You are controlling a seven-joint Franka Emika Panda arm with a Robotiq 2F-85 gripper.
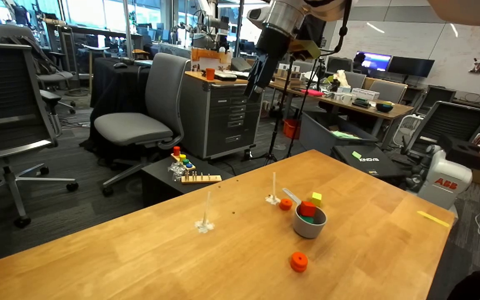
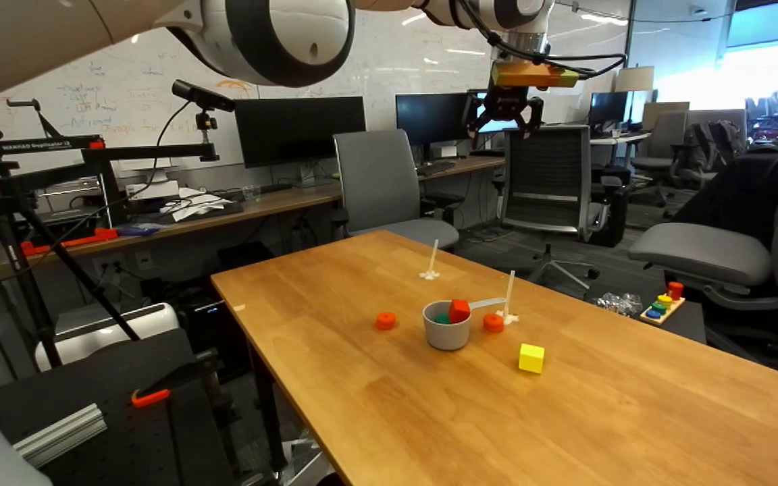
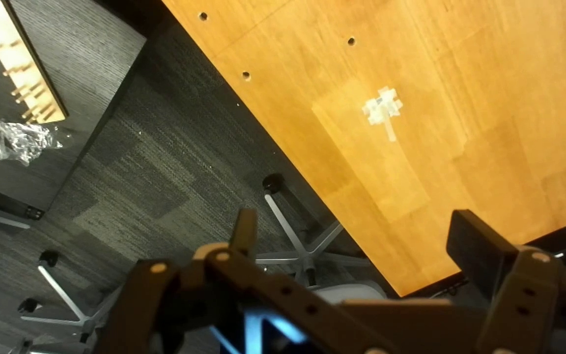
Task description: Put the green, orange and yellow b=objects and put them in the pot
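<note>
The yellow cube lies below, well apart from the empty, wide-splayed pincer.

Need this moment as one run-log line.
pincer: open, raised, empty | pot: green piece, red block inside | table: yellow block, orange discs

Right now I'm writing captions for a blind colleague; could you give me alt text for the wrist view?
The open tool holds nothing; beyond it lie a wooden table and dark carpet. On the table a thin stick rises from white tape; at upper left, a dark stand bears a pegged board and crumpled clear plastic.
</note>
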